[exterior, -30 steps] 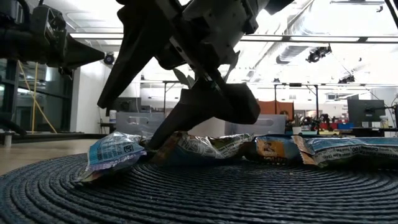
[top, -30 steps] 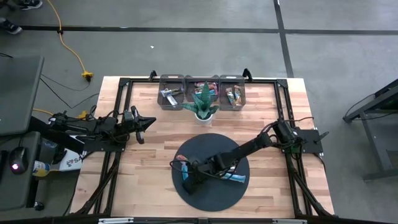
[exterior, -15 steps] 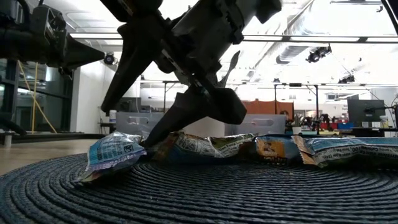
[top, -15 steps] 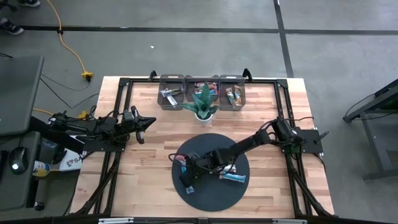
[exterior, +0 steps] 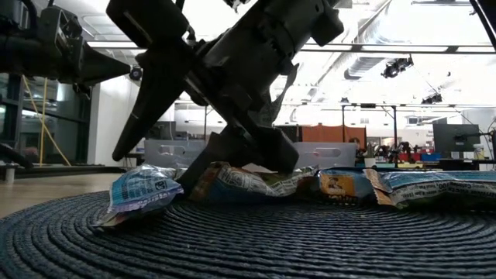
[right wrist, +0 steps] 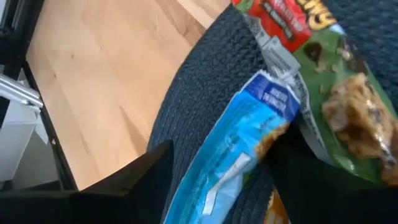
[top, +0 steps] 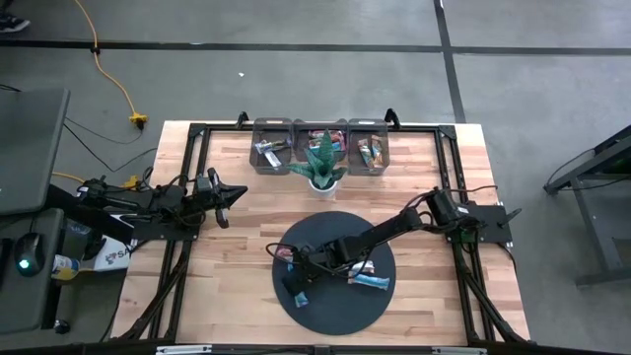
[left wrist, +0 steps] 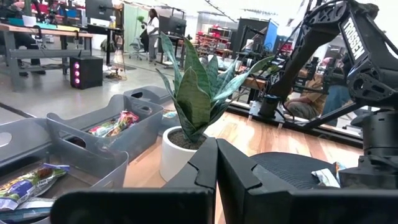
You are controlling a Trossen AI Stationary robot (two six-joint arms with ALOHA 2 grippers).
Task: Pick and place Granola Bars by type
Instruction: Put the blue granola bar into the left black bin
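Right end effector (top: 299, 279) low over the dark woven mat (top: 335, 311), fingers spread wide and released, straddling a blue-wrapped granola bar (right wrist: 239, 155) lying flat directly between them, nothing gripped yet. Just beside that bar, on the far side of one finger, a green-wrapped bar (right wrist: 339, 106) overlapping its end. More bars (exterior: 341, 186) strewn across the mat behind the end effector; some already sorted in the grey bins (top: 320, 144) well ahead, past the potted plant (top: 323, 163). Likely light, flat and floppy, with a slick crinkly wrapper prone to sliding or buckling; best pinched across the narrow width near mid-length, clear of the neighbouring green one. Left end effector (left wrist: 216, 163) clenched shut, empty, parked at the worktop (top: 237, 266) edge, well apart.
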